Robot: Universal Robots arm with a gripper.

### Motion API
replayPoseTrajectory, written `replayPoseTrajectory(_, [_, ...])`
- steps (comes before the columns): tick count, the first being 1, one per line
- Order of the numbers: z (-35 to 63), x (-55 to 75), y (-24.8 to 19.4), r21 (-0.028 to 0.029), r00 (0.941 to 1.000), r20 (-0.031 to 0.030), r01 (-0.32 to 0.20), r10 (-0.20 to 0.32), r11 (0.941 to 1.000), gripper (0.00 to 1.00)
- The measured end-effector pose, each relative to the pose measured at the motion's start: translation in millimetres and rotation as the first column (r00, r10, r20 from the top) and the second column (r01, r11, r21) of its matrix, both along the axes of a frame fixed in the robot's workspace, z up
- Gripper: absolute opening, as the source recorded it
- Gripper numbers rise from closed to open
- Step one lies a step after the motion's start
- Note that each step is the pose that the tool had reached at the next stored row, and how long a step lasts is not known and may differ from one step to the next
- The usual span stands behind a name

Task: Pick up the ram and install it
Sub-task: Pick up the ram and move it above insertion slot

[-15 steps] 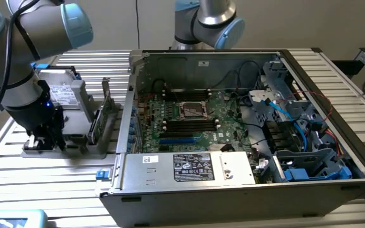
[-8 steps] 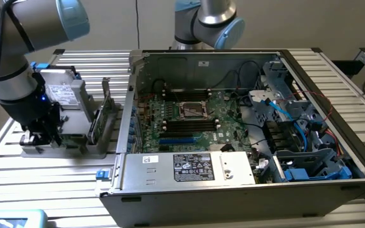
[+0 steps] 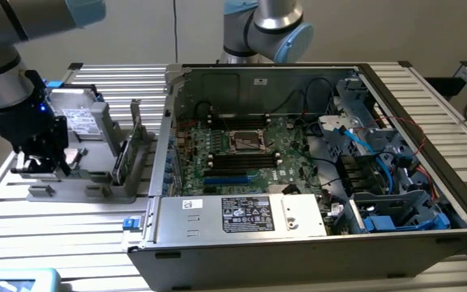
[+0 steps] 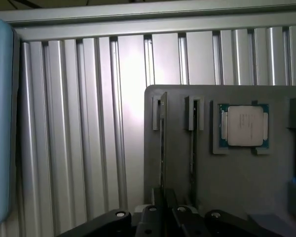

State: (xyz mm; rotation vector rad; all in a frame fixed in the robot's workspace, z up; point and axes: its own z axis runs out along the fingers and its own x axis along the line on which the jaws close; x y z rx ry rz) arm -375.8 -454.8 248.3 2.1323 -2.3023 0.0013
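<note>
The ram point(image 4: 163, 148) is a thin stick held on edge just above its slot in the grey holder point(image 4: 237, 197). My gripper point(image 4: 164, 197) is shut near its middle, one dark finger on each side. In the exterior view the gripper point(image 3: 43, 163) points down into that holder point(image 3: 63, 190) at the exterior view's left, beside the open computer case point(image 3: 298, 237). The motherboard's black memory slots point(image 3: 242, 159) lie inside the case near the processor socket point(image 3: 248, 140).
A second thin stick point(image 4: 193, 143) stands in the neighbouring slot, and a processor chip point(image 4: 244, 126) lies in a recess beside it. The holder also carries a hard drive point(image 3: 79, 118) and an upright expansion card point(image 3: 128, 152). A second robot arm point(image 3: 266, 30) stands behind the case.
</note>
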Motion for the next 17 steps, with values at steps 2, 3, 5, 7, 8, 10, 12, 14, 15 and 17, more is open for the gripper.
replayPoseTrajectory(2, [8.9, -0.1, 0.0, 0.0001, 1.0000, 0.0004, 0.000, 0.000, 1.0000, 0.14])
replayPoseTrajectory(3, [13.2, -0.2, 0.0, 0.0000, 1.0000, 0.0004, 0.000, 0.000, 1.0000, 0.14])
replayPoseTrajectory(5, [22.4, -0.2, -0.1, 0.0001, 1.0000, 0.0006, 0.000, 0.000, 1.0000, 0.14])
replayPoseTrajectory(7, [31.5, 0.1, -1.1, 0.0001, 1.0000, 0.0007, 0.000, 0.000, 1.0000, 0.14])
replayPoseTrajectory(8, [36.0, 0.6, -1.8, 0.0000, 1.0000, 0.0006, 0.000, 0.000, 1.0000, 0.14])
replayPoseTrajectory(10, [45.1, 3.4, -3.5, 0.0001, 1.0000, 0.0007, 0.000, 0.000, 1.0000, 0.14])
replayPoseTrajectory(12, [54.1, 8.0, -6.1, 0.0002, 1.0000, 0.0007, 0.000, 0.000, 1.0000, 0.14])
replayPoseTrajectory(14, [63.2, 13.8, -9.2, 0.0006, 1.0000, 0.0005, 0.000, 0.000, 1.0000, 0.14])
replayPoseTrajectory(15, [68.0, 17.4, -10.8, 0.0010, 1.0000, 0.0007, 0.000, 0.000, 1.0000, 0.14])
replayPoseTrajectory(17, [77.0, 24.1, -14.0, 0.0013, 1.0000, 0.0005, 0.000, 0.000, 1.0000, 0.14])
